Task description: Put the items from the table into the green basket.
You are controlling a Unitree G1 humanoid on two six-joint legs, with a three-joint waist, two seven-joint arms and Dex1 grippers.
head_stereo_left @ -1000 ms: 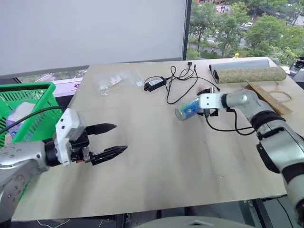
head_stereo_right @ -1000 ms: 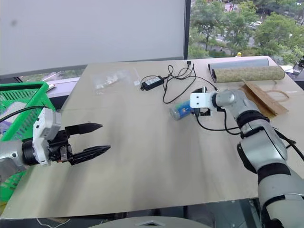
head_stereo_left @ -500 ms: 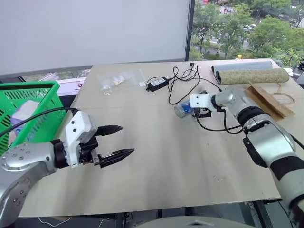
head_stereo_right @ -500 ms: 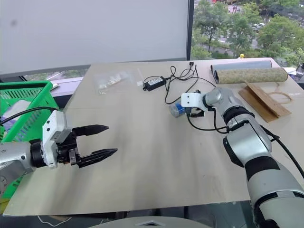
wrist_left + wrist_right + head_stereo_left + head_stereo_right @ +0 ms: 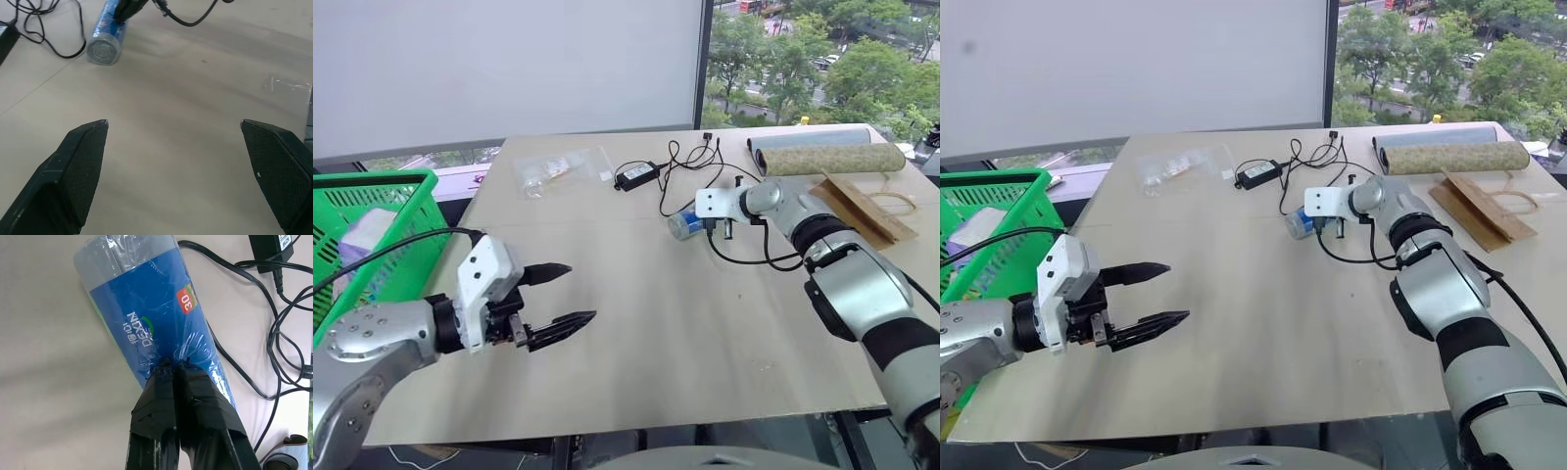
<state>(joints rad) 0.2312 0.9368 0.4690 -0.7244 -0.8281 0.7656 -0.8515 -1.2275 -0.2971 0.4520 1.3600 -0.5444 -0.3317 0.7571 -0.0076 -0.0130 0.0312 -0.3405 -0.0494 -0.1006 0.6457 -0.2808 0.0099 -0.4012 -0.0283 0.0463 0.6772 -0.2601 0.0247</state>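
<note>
Blue can (image 5: 146,318) (far end cut off)

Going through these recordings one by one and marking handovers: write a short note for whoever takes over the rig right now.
Right hand: shut, fingers pinching the wrapper of the blue tube, which lies on its side on the table beside the black adapter's cable.
Left hand: open, empty, above the table's near left part.
Done: purple tissue pack already sits in the green basket.
Left: lift the tube and carry it to the basket. The pinch looks shallow; check it before lifting.
</note>
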